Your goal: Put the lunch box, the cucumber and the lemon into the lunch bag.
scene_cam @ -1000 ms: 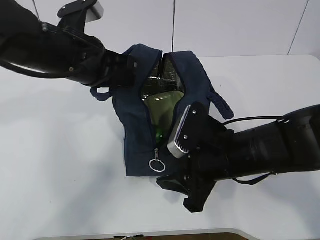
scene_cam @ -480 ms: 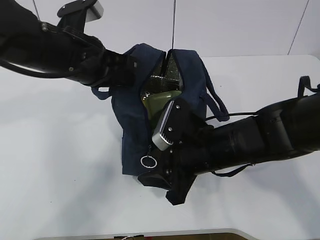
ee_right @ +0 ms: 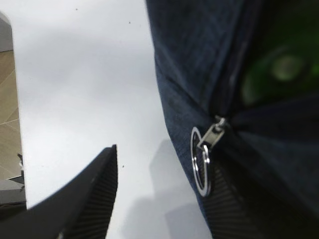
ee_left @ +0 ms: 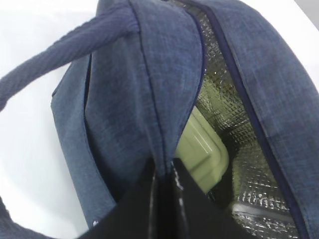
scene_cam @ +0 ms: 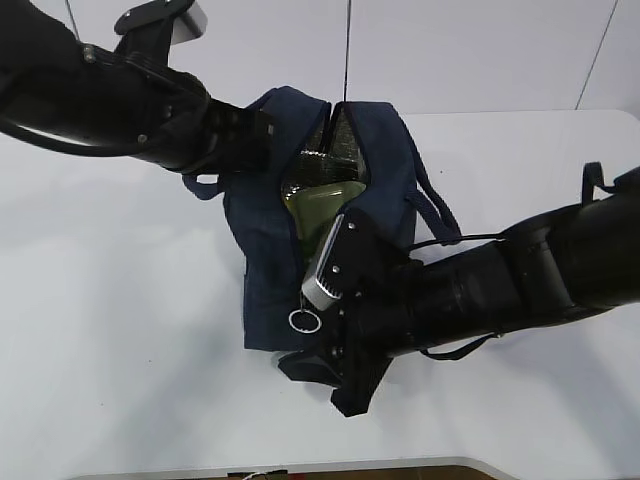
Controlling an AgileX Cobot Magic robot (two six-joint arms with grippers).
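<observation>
The navy lunch bag (scene_cam: 268, 262) lies open at its zipper in the middle of the table. The lunch box (scene_cam: 322, 206), with its pale green lid, sits inside against the silver lining; it also shows in the left wrist view (ee_left: 203, 149). A blurred dark green shape inside the bag is the cucumber (ee_right: 279, 69). The lemon is hidden. My left gripper (ee_left: 164, 172) is shut on the bag's left zipper edge (ee_left: 159, 99); in the exterior view my left gripper (scene_cam: 258, 130) holds it there. My right gripper (ee_right: 164, 167) is open at the bag's near end, one finger beside the metal zipper ring (ee_right: 201, 160).
The white table (scene_cam: 120, 300) lies around the bag, with its front edge close below my right gripper (scene_cam: 335, 385). A loop handle (scene_cam: 432, 205) hangs over the bag's right side, and another loop handle (ee_left: 55, 59) lies on the left. My right arm crosses the table from the right.
My right gripper has moved left, from beside the bag's right front corner to its near end by the zipper ring. The bag's front end shifted slightly. The left arm has not moved.
</observation>
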